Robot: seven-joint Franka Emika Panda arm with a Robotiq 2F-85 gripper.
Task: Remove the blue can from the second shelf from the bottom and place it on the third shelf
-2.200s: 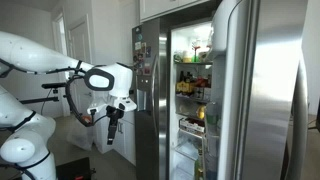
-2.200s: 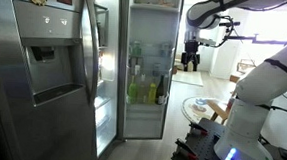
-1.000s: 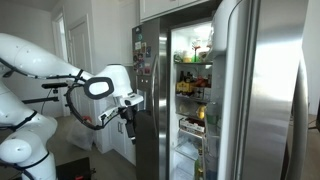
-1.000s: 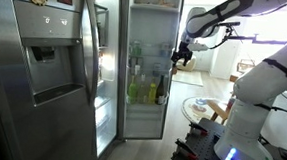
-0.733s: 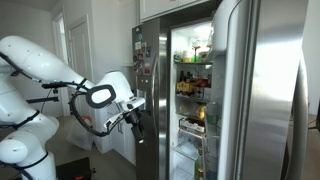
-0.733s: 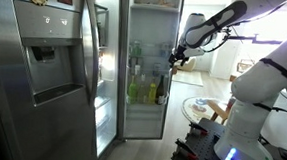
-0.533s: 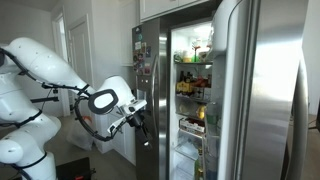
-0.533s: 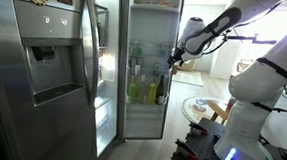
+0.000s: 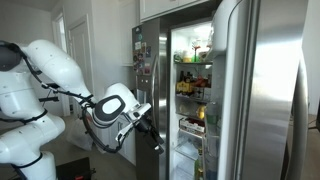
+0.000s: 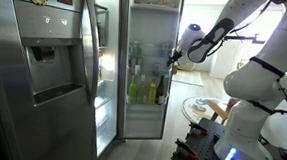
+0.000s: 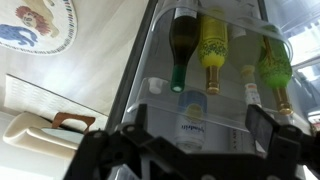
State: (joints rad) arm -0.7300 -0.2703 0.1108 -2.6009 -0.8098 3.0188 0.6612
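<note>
Gripper (image 9: 155, 141) has swung toward open fridge (image 9: 190, 90), now at its 3 o'clock. Fingers (image 11: 268, 128) apart, empty. Blue can visible among shelf bottles (image 11: 212, 45). Approach phase, grasp pending.

The fridge door (image 9: 262, 95) is brushed steel with a soft, streaky sheen, and so is the dispenser door (image 10: 42, 94). The robot arm (image 9: 50, 65) has a smooth, glossy white plastic shell. In the wrist view, glossy green glass bottles (image 11: 212, 45) sit behind a clear plastic door shelf (image 11: 165, 95). The tool (image 11: 198, 135) looks matt black.
</note>
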